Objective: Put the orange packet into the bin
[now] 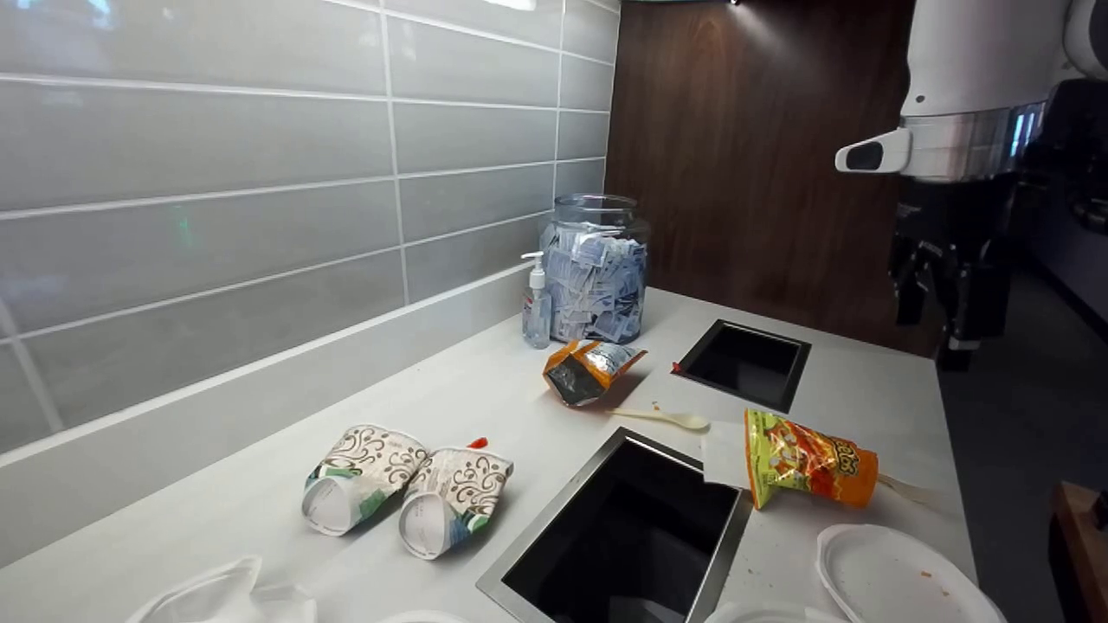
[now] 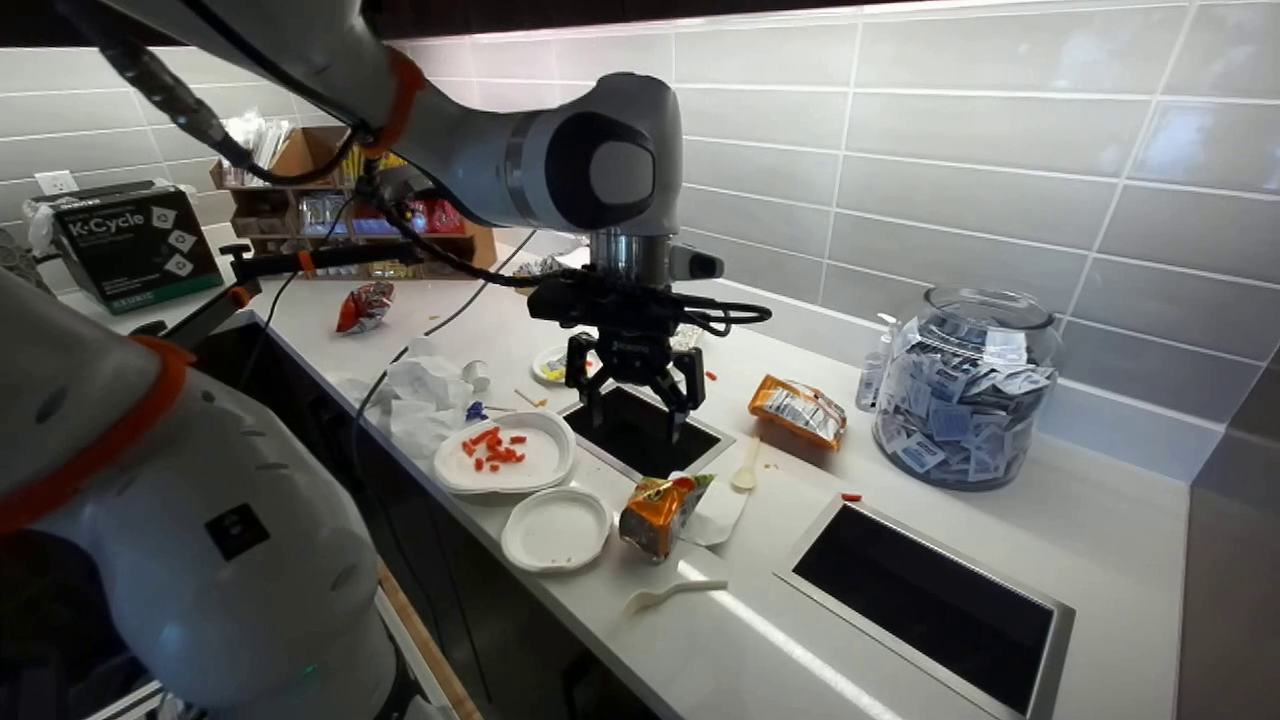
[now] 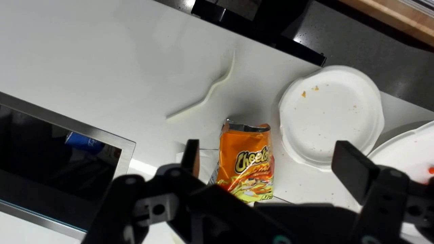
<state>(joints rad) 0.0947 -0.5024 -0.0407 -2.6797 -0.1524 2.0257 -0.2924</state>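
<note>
White plate (image 3: 331, 118) and spoon (image 2: 650, 599) lie near the orange Cheetos packet (image 3: 245, 162)

In the wrist view, your gripper (image 3: 270, 162) hides a lower part of the orange packet (image 3: 247, 159). The bin (image 3: 127, 152) near the end of the counter (image 3: 84, 61) is cut off at left; the plate (image 3: 403, 149) with red bits (image 3: 431, 170), by the front edge, at right.

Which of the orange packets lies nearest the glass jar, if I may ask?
The silver-panelled orange packet by the pump bottle; the Cheetos packet lies farther from the glass jar, beside a white plate.
</note>
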